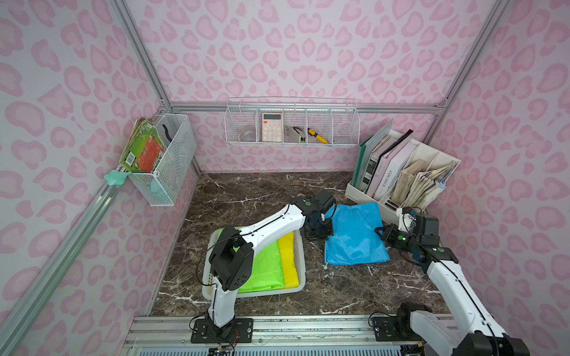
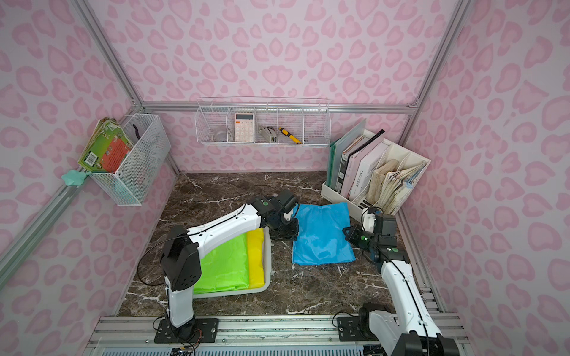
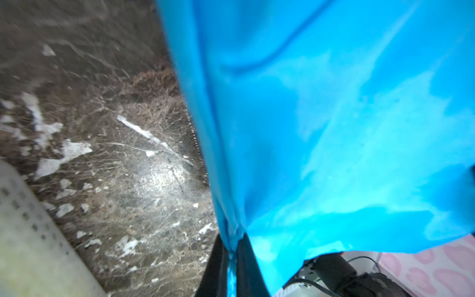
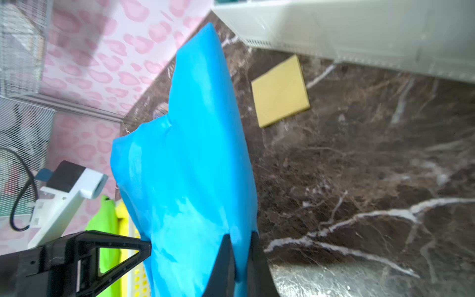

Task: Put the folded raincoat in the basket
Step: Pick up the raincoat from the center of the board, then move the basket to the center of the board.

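The folded blue raincoat (image 1: 354, 235) (image 2: 322, 235) is stretched between my two grippers over the marble table, right of the basket. My left gripper (image 1: 327, 230) (image 3: 232, 246) is shut on its left edge, with blue film pinched between the black fingers. My right gripper (image 1: 379, 231) (image 4: 240, 240) is shut on its right edge. In the wrist views the raincoat (image 3: 321, 128) (image 4: 190, 167) hangs raised off the tabletop. The low white perforated basket (image 1: 277, 292) (image 2: 267, 262) (image 3: 25, 231) holds a green raincoat (image 1: 265, 268) and a yellow one (image 1: 288, 262), partly hidden under my left arm.
A white file organizer (image 1: 364, 192) with books stands at the back right, close behind the raincoat. A yellow pad (image 4: 280, 91) lies on the table near it. A wire rack (image 1: 291, 123) hangs on the back wall and a mesh bin (image 1: 166, 160) on the left wall.
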Tool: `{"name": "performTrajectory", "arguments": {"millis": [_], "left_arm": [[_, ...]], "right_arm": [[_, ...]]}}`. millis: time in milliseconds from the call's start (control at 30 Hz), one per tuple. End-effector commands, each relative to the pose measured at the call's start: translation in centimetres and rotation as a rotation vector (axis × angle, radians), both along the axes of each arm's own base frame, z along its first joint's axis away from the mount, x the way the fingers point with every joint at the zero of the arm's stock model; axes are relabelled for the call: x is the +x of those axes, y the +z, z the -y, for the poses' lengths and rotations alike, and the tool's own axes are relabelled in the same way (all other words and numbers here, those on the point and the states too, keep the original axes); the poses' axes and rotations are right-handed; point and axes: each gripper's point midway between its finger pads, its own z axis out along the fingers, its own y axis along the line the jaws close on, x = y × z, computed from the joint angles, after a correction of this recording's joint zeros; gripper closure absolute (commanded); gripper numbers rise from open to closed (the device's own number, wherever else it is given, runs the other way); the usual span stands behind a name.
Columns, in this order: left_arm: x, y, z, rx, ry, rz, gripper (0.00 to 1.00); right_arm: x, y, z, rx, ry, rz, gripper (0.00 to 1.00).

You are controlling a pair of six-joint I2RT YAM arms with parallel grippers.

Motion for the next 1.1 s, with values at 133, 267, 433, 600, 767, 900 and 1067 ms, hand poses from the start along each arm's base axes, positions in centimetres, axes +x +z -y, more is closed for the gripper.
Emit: {"name": "performTrajectory", "arguments": {"millis": [133, 267, 433, 600, 767, 900, 1067], "left_arm": [[-0.7, 6.8, -8.4, 0.123, 0.074, 0.090, 1.00], [-2.2, 8.0, -15.5, 0.194, 0.181, 0.094, 1.00], [-6.0, 8.4, -24.5, 0.240, 0.323, 0.124, 1.00], [-10.4, 7.3, -31.3, 0.336, 0.479, 0.091, 1.00], [-11.6, 5.2, -31.1, 0.292, 0.477, 0.035, 1.00], [-11.3, 3.8, -30.6, 0.279, 0.465, 0.015, 1.00], [-11.0, 2.5, -28.8, 0.212, 0.420, -0.038, 1.00]], "right_arm": [[0.1, 7.0, -6.7, 0.178, 0.095, 0.055, 1.00], [-0.3, 8.6, -13.3, 0.295, 0.176, 0.063, 1.00], [-2.2, 7.2, -23.1, 0.375, 0.317, -0.017, 1.00], [-4.5, 4.2, -30.7, 0.354, 0.455, -0.102, 1.00], [-5.6, 0.2, -32.3, 0.328, 0.483, -0.178, 1.00], [-6.4, -2.9, -31.6, 0.292, 0.483, -0.228, 1.00], [-7.2, -5.9, -29.7, 0.224, 0.462, -0.268, 1.00]]}}
